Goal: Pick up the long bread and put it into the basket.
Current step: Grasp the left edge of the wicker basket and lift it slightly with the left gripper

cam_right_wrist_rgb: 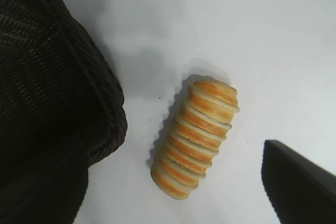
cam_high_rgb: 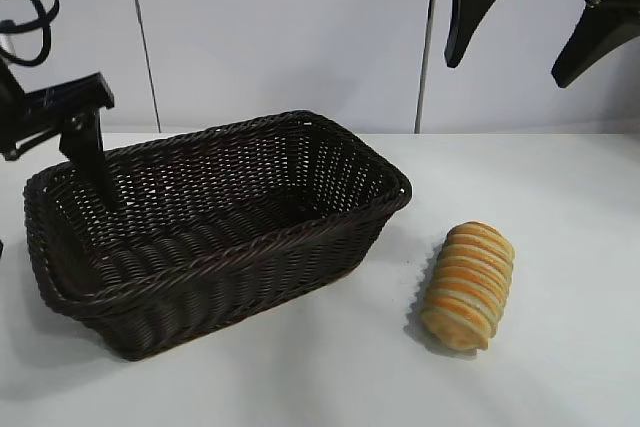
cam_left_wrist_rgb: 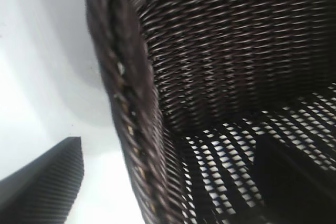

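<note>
The long bread [cam_high_rgb: 469,284] is a golden-orange loaf with pale ridged rings. It lies on the white table to the right of the basket [cam_high_rgb: 215,247], a large dark brown wicker one. My right gripper [cam_high_rgb: 506,72] hangs open high above the bread. In the right wrist view the bread [cam_right_wrist_rgb: 195,137] lies between its spread fingers [cam_right_wrist_rgb: 302,187], far below them. My left gripper [cam_high_rgb: 72,175] is open and straddles the basket's left rim [cam_left_wrist_rgb: 131,129]. One finger is inside the basket and one outside, and neither presses the wall.
The white table [cam_high_rgb: 560,187] stretches to the right of and in front of the bread. A pale wall stands behind. The basket's near corner [cam_right_wrist_rgb: 105,108] is a short gap from the bread.
</note>
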Controlling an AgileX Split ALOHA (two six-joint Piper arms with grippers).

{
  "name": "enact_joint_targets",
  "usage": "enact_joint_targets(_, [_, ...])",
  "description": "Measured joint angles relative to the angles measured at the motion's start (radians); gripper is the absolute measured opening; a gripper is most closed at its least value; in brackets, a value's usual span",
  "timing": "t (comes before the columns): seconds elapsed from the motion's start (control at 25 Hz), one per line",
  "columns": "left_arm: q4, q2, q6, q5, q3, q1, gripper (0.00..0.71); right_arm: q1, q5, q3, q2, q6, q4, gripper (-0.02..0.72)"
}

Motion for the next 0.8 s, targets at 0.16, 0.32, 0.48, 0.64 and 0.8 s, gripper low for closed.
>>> enact_joint_targets(0.16, [-0.003,0.055,0.001,-0.013,0.000,0.000,0.518,0.000,0.000,0.000,0.000,0.000,0.000,0.644])
enact_joint_targets(0.32, [-0.006,0.063,0.005,-0.029,0.000,0.000,0.227,0.000,0.000,0.000,0.000,0.000,0.000,0.644])
enact_joint_targets(0.48, [-0.021,0.063,0.004,-0.037,-0.001,0.000,0.099,0.000,0.000,0.000,0.000,0.000,0.000,0.644])
enact_joint_targets(0.64, [-0.020,0.063,0.004,-0.015,-0.016,0.000,0.099,0.000,0.000,0.000,0.000,0.000,0.000,0.644])
enact_joint_targets(0.8, [-0.013,0.063,0.036,0.063,-0.086,0.000,0.099,0.000,0.000,0.000,0.000,0.000,0.000,0.644])
